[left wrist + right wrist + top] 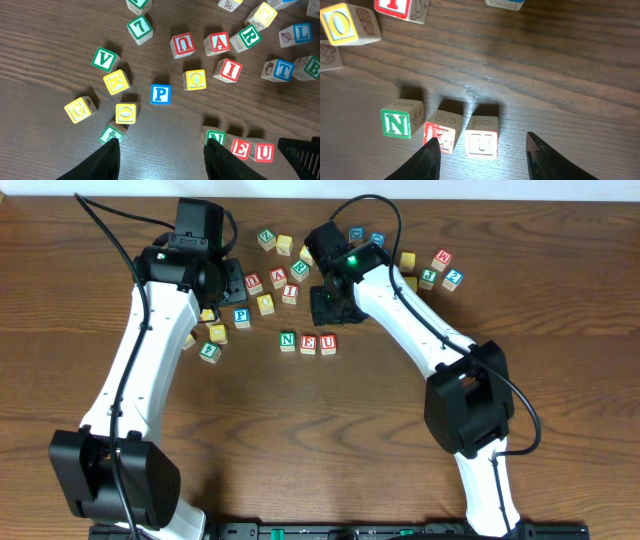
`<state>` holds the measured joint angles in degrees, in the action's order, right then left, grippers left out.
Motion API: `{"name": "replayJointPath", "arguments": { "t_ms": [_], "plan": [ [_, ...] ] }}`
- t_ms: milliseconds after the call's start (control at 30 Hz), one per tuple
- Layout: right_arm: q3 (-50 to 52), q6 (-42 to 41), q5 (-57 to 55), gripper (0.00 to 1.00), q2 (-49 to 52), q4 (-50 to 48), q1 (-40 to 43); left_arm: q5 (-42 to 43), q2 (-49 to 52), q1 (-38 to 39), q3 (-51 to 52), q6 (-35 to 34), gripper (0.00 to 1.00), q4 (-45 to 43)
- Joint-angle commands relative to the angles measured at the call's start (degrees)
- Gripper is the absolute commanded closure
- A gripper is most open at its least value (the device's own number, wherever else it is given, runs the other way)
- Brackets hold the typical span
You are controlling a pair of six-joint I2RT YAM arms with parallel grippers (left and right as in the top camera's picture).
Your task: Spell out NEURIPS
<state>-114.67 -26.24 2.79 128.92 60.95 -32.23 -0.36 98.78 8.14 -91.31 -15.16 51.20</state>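
N (pixel 288 340), E (pixel 308 343), U (pixel 328 342) cubes in row, L-R.

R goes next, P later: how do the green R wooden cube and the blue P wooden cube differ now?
The green R wooden cube sits turned askew; the blue P wooden cube sits straight. R is packed right beside the red A cube; P stands clear of its neighbours. Both lie ungripped, letter up.
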Motion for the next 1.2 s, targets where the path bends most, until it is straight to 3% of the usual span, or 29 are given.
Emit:
{"name": "replayJointPath", "arguments": {
  "t_ms": [0,1167],
  "plan": [
    [-2.5,1.3,-0.7,0.51,-2.0,0.5,1.1,-0.5,-0.7,0.1,0.5,0.1,0.47,0.1],
    [-6.1,1.7,-0.7,0.48,-2.0,3.1,7.3,-0.5,-0.7,0.1,0.5,0.1,0.46,-1.0]
  ]
}}
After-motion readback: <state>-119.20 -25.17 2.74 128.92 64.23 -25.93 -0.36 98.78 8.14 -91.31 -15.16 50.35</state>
